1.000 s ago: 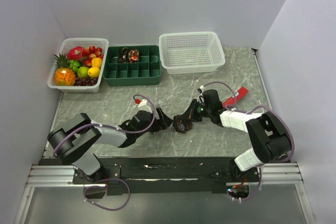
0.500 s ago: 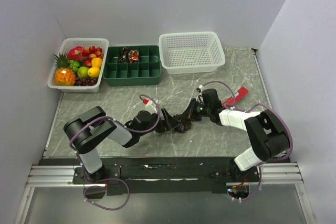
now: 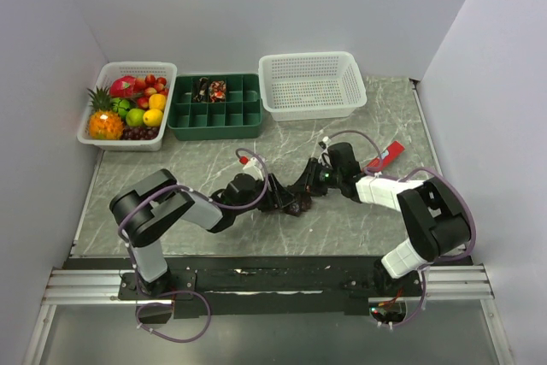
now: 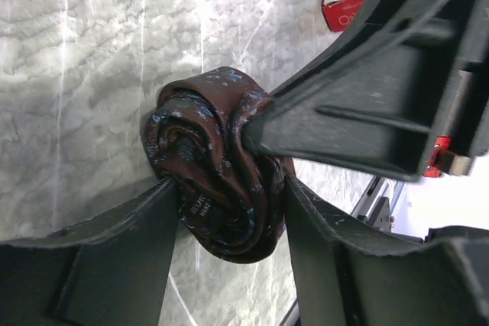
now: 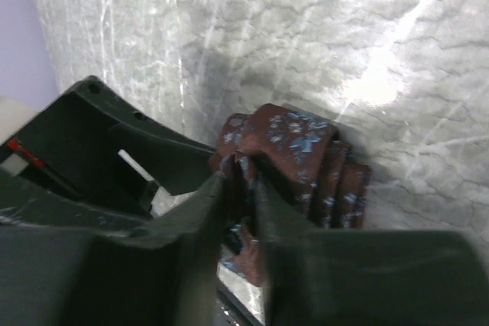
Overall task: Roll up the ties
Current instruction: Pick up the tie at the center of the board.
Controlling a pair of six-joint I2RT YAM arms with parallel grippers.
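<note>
Clamping the rolled tie (image 4: 218, 150) between its fingers, the left gripper (image 4: 229, 192) brackets both flanks. The roll sits on the table (image 3: 171, 168), its axis seemingly upright. The right gripper (image 5: 239, 181), equally near, pinches a fold at its tips.

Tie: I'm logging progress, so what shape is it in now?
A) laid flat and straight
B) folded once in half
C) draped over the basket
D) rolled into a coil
D: the tie is a tight coil on the table, flanked by the left claw.
</note>
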